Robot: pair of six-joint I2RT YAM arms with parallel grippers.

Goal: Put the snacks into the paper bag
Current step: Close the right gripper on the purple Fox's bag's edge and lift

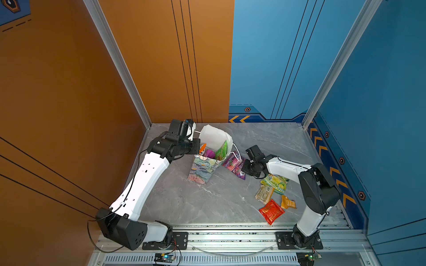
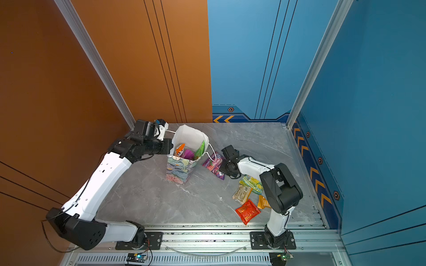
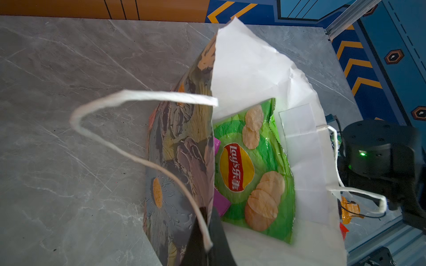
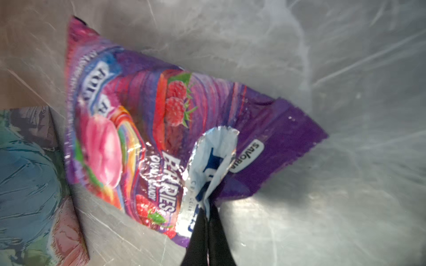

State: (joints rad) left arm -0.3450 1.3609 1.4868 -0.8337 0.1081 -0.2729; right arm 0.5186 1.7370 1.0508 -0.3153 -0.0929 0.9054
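Right claw (image 4: 208, 210) pinching purple berry packet (image 4: 138, 129), left claw (image 3: 207, 223) clamping paper bag (image 3: 179, 161) rim

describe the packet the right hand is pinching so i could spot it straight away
Find the floral paper bag on the grey table. Beside it, on the right arm's side, lies a purple packet printed with raspberries, pinched by the right hand. It overlaps another purple one outside the bag; the other loose packets, red, orange, tan and yellow-green, huddle nearer the front.
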